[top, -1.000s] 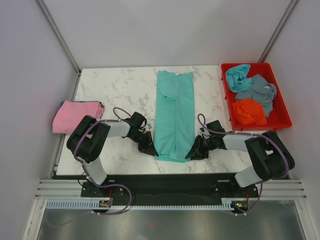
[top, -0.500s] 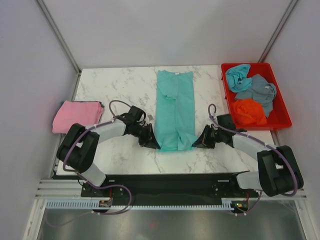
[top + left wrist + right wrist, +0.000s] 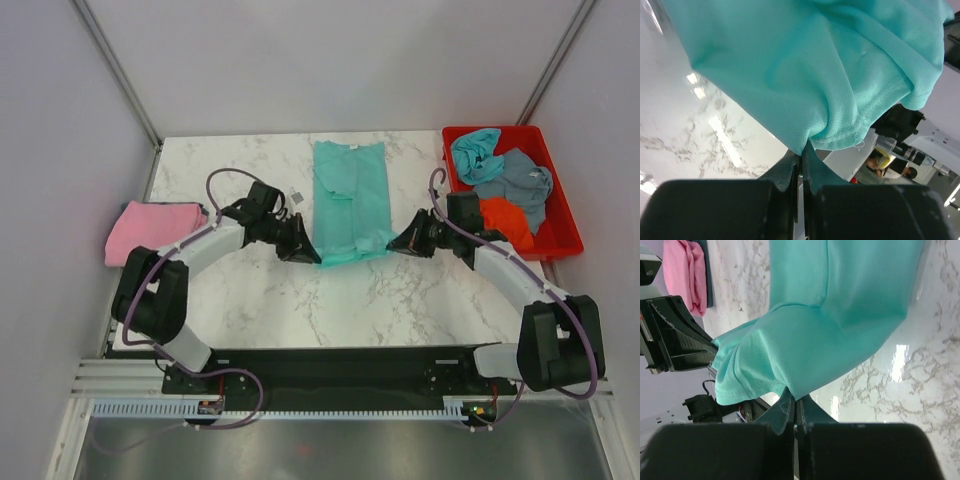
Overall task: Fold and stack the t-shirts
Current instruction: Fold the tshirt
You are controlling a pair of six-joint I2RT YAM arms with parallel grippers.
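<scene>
Standing by the rig right now and it looks to be mid-fold on the soft teal-green cotton t-shirt (image 3: 350, 195). That shirt lies as a long narrow strip on the white marble-look table (image 3: 230, 170), running from the middle of the top out towards 12 o'clock, collar at the far end.

The left gripper (image 3: 303, 249) is pinched tight on the hem corner at the 9 o'clock side of the strip, and the right gripper (image 3: 397, 243) is clamped on the corner at the 3 o'clock side. Both wrist views show the cloth bunched right into closed jaws, with the hem lifted off the marble and sagging between them.

A folded pink cotton t-shirt (image 3: 150, 230) sits at the table's 9 o'clock edge. The red plastic tray (image 3: 560, 225) at 2 o'clock holds crumpled light blue (image 3: 475, 152), grey-blue (image 3: 520, 185) and orange (image 3: 510, 220) shirts.

My guess at what's next: carry both corners evenly towards 12 o'clock, lay the hem over the collar end, then let go together. If one side lags, the fold will come out skewed.
</scene>
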